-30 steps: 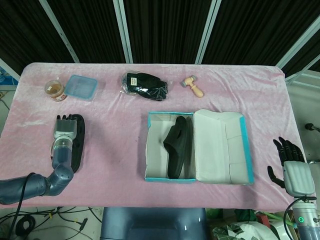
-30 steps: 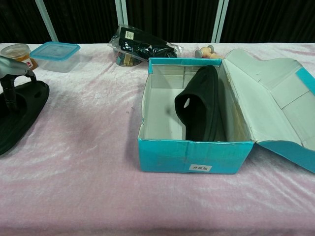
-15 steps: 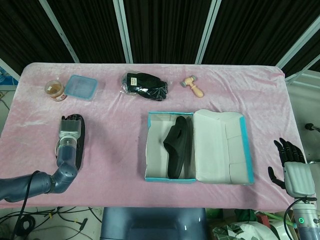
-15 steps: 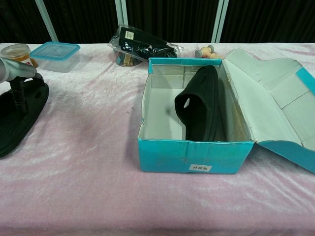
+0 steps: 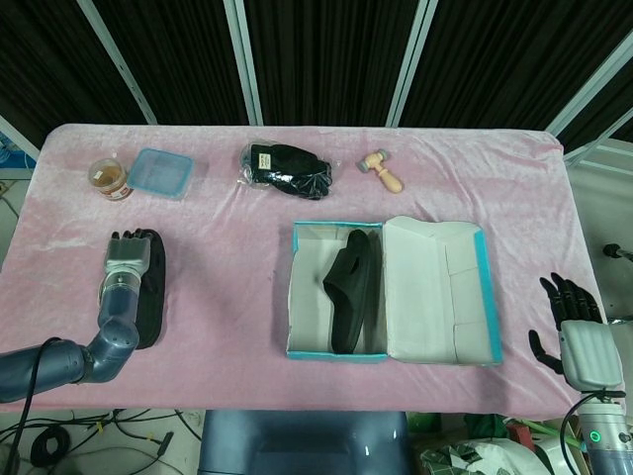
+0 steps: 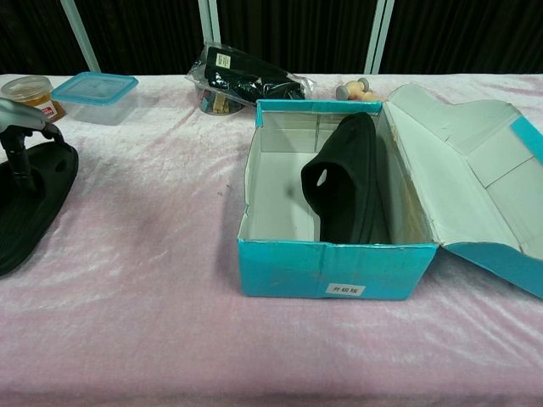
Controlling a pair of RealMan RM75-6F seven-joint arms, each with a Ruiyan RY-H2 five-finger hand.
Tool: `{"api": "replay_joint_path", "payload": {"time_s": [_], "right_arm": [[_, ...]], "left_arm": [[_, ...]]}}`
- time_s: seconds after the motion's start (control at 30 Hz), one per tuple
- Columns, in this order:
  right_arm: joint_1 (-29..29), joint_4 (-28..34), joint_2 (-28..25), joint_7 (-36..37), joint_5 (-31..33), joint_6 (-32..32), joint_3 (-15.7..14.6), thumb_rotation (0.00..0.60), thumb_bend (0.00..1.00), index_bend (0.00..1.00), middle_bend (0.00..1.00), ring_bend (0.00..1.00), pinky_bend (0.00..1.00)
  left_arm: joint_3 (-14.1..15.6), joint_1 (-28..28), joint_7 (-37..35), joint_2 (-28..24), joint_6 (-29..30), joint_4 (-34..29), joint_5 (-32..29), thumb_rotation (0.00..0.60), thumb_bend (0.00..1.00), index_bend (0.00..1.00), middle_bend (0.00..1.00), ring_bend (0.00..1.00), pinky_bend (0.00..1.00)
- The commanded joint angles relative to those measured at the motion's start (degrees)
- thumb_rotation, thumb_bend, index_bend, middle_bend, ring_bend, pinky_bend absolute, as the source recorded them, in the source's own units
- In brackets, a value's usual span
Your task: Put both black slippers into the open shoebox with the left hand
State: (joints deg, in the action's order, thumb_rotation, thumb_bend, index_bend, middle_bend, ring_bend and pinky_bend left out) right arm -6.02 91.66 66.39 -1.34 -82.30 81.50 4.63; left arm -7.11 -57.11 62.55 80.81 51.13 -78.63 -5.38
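Left hand (image 5: pixel 127 253) on the second slipper (image 5: pixel 150 293), well left of the shoebox (image 5: pixel 336 353); grip not discernible. One slipper (image 5: pixel 352 289) inside the shoebox on its edge. Right hand (image 5: pixel 577 327) off the tabletop (image 5: pixel 237 257), right of the shoebox, fingers spread, holding nothing.

We count two black slippers: one (image 5: pixel 352 290) standing on edge in the open shoebox (image 5: pixel 394 355), one (image 5: pixel 150 287) flat near the table's left edge under the left hand (image 5: pixel 128 252); one shoebox; one clear lidded container (image 5: pixel 159 173) and one small jar (image 5: pixel 109 179) at the far left corner; one bagged black bundle (image 5: pixel 287 168) and one small wooden mallet (image 5: pixel 382 173) along the far edge; two hands, the right hand (image 5: pixel 576 332) off the right edge.
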Motion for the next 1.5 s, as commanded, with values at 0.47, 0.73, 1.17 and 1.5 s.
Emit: {"api": "replay_joint_path", "payload": {"time_s": [0.47, 0.73, 1.17, 1.5], "right_arm": [[0.15, -0.78, 0.18, 1.16, -0.06, 0.03, -0.08, 0.6, 0.36, 0.0, 0.02, 0.0, 0.08], [0.29, -0.9, 0.05, 1.3, -0.15, 0.34, -0.02, 0.6, 0.36, 0.0, 0.02, 0.0, 0.08], [-0.47, -0.45, -0.06, 0.84, -0.47, -0.1, 0.37, 0.6, 0.36, 0.0, 0.02, 0.0, 0.08], [-0.38, -0.55, -0.08, 1.28, -0.59, 0.18, 0.34, 0.6, 0.36, 0.0, 0.02, 0.0, 0.08]], "left_arm": [[2.18, -0.95, 1.18, 1.31, 2.66, 0.39, -2.55, 0.6, 0.15, 0.18, 0.05, 0.0, 0.0], [-0.94, 1.03, -5.5, 0.34, 1.41, -0.64, 1.59, 0.6, 0.22, 0.31, 0.16, 0.0, 0.0], [-13.39, 12.87, -39.78, -5.95, -1.28, -10.62, 27.92, 0.6, 0.2, 0.36, 0.21, 0.0, 0.01], [-21.23, 20.24, -69.74, -4.15, -6.0, -17.74, 53.01, 0.6, 0.19, 0.38, 0.23, 0.0, 0.05]]}}
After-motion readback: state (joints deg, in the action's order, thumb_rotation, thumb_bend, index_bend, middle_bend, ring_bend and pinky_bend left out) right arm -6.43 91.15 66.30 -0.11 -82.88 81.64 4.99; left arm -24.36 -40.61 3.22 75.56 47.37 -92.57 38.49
